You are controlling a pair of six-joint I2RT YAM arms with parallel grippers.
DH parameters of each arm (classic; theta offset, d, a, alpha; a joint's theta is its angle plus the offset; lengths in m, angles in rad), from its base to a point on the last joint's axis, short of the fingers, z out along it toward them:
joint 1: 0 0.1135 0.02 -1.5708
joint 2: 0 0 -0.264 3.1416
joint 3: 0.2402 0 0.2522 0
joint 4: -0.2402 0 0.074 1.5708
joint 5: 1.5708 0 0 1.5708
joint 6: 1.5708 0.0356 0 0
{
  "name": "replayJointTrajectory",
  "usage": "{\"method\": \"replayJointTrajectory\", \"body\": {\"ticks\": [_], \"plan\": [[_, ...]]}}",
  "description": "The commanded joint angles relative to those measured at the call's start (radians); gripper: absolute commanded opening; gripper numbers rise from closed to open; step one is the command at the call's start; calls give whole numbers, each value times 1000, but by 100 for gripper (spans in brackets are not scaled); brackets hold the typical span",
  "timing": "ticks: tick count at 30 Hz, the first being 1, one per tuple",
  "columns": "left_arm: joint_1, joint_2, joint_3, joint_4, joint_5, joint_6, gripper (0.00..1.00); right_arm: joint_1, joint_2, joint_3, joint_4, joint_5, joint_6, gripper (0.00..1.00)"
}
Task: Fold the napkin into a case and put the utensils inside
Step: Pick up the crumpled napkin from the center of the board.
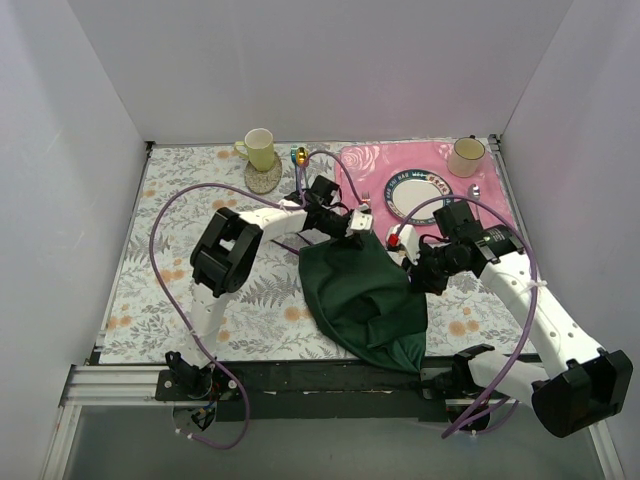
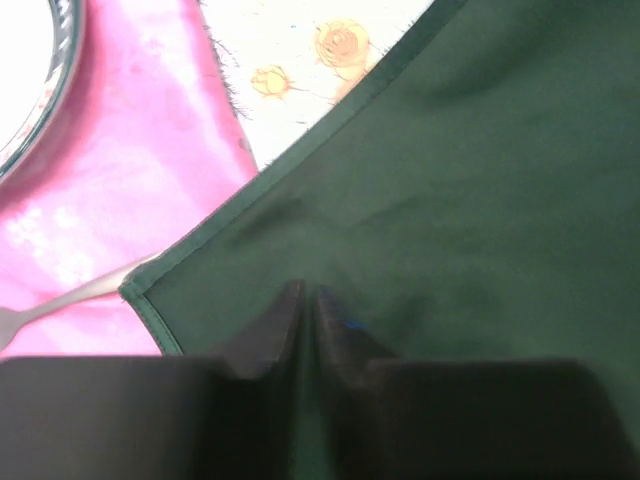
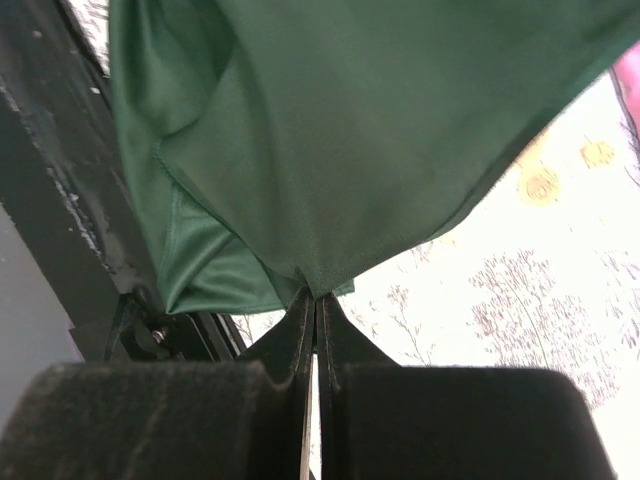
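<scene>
At the middle of the tabletop [image 1: 180, 200], toward its near edge, the napkin [image 1: 362, 295] lies as a rumpled heap, not yet a case. Part of it hangs over the near edge.

Your left claw [image 2: 305, 300] has its fingers drawn together on the cloth just inside one hemmed corner, on the far side next to the pink placemat [image 1: 370, 165]. Your right claw [image 3: 316, 300] is fully closed on a pinch of the cloth's edge on the right-hand side, and loose folds drape from it.

Two separate grips let you draw the cloth taut between them. The likely purpose is to spread it flat before any fold is made.

A silver fork [image 2: 70, 298] lies on the placemat with its handle just beside the held corner. Take care that the cloth does not drag it along.

You cannot pick out any purple utensils with certainty in these views.
</scene>
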Motion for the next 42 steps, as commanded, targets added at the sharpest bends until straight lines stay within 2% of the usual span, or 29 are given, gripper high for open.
{"method": "replayJointTrajectory", "body": {"ticks": [1,6,8,10,11,12,14,16,23,28,31,32,36,38,41,42], "plan": [[6,-136,-3,-121,12,1,0,3,-23,4,38,86,37,1],[18,-314,-134,-267,-78,-5,0,-2,31,-45,102,217,27,1],[40,-389,-242,-181,-147,-179,1,-5,51,-54,89,221,13,1],[52,-400,-271,-48,-213,-323,13,-8,49,-69,82,215,17,1],[58,-371,-257,-20,-264,-464,19,-8,40,-74,82,209,22,1],[60,-351,-242,-9,-331,-503,26,-8,23,-86,82,209,25,1],[66,-305,-187,-5,-390,-598,33,-8,6,-95,87,215,30,1],[72,-242,-153,6,-450,-641,42,-9,-6,-103,87,215,33,1],[77,-121,-64,8,-543,-648,55,-8,9,-103,81,218,45,1],[75,-78,-41,-41,-534,-594,52,-11,29,-101,88,237,45,1],[64,-75,-43,-95,-507,-551,39,-11,42,-100,102,264,51,1],[55,-81,-46,-110,-494,-537,37,-12,49,-100,105,270,51,1],[35,-115,-93,-126,-488,-525,46,-18,71,-95,122,290,54,1],[20,-116,-105,-127,-497,-525,45,-22,85,-94,138,298,59,1],[9,-102,-107,-127,-523,-533,29,-34,107,-85,148,321,60,1],[9,-101,-102,-139,-534,-537,13,-38,114,-80,159,329,59,1]]}}
